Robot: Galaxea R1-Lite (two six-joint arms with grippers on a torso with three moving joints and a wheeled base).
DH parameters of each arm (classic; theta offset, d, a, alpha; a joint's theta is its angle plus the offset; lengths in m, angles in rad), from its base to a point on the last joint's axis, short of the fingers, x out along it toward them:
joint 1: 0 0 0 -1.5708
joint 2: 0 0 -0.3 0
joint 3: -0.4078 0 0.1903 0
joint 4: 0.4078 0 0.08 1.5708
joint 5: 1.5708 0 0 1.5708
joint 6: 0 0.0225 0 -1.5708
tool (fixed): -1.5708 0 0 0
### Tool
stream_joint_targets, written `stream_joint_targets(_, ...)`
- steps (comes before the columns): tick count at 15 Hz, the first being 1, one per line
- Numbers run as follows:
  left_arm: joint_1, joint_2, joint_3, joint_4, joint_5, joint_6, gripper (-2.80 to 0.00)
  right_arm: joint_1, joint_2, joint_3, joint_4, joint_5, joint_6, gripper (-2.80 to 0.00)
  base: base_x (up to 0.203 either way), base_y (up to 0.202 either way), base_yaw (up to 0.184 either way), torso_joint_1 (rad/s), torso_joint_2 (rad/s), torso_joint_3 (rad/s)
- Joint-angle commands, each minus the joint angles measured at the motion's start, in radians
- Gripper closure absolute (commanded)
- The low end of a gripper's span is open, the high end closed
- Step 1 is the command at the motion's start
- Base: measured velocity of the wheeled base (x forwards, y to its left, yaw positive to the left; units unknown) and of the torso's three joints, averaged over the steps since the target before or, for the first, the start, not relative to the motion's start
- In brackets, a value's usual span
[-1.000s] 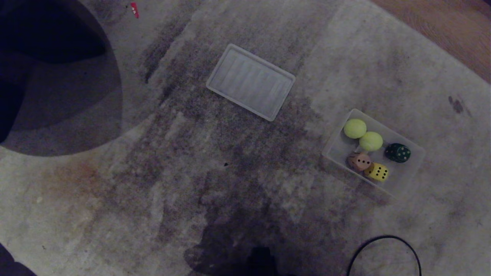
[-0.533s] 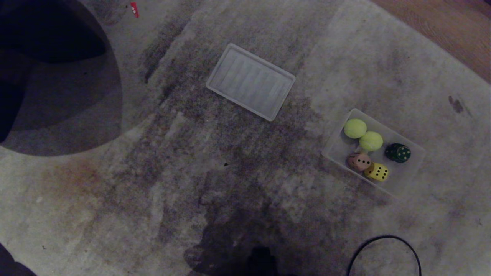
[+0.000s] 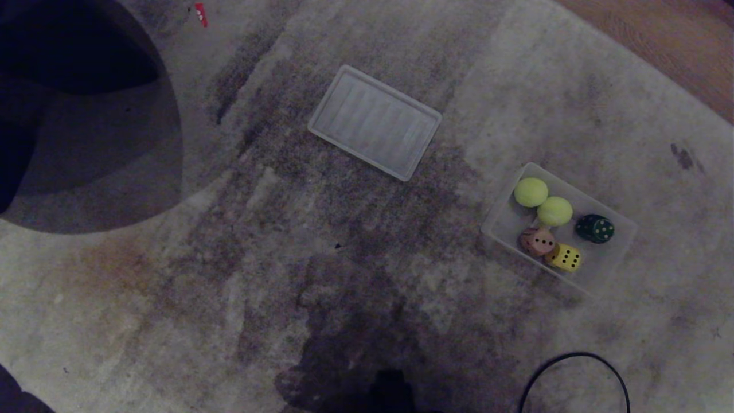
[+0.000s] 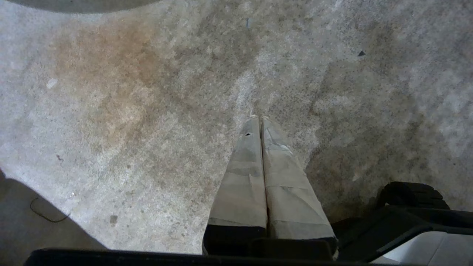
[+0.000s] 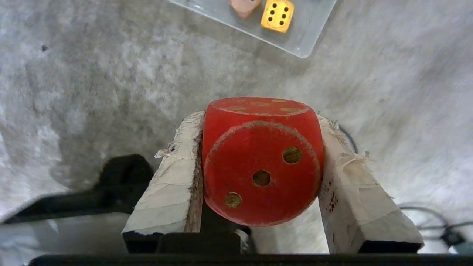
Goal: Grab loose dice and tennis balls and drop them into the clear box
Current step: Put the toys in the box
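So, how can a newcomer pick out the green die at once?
Find the pale rug, then the clear box on its right side, not the flat ribbed lid farther up. The green die sits alone by the box's right wall; it is the only dark piece, with pale pips.

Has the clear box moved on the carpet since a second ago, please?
No. The clear box keeps its place against the ribbed lid and the black cable.

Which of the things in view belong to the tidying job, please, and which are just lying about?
Job:
- clear box
- tennis balls
- pink die
- yellow die
- green die
- red die clamped in the right gripper

Lying about:
- ribbed lid
- black cable
- rug
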Motion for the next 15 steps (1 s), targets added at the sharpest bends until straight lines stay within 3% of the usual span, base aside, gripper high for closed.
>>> stream_joint_targets(1, 0.0, 0.0, 0.002, 0.0, 0.0, -0.001, 0.0, 0.0, 0.399, -0.042, -0.133, -0.008, 0.03, 0.0, 0.0, 0.0, 0.0, 0.0, 0.0, 0.0)
stream_joint_targets(9, 0.0, 0.0, 0.002, 0.0, 0.0, 0.0, 0.0, 0.034, 1.23, -0.288, -0.69, -0.028, 0.171, 0.0, 0.0, 0.0, 0.0, 0.0, 0.0, 0.0)
stream_joint_targets(12, 0.0, 0.0, 0.002, 0.0, 0.0, -0.001, 0.0, 0.048, 1.401, -0.439, -0.798, -0.028, 0.245, 0.0, 0.0, 0.0, 0.0, 0.0, 0.0, 0.0)
stream_joint_targets(15, 0.0, 0.0, 0.002, 0.0, 0.0, -0.001, 0.0, 0.075, 1.438, -0.488, -0.87, -0.01, 0.386, 0.0, 0.0, 0.0, 0.0, 0.0, 0.0, 0.0)
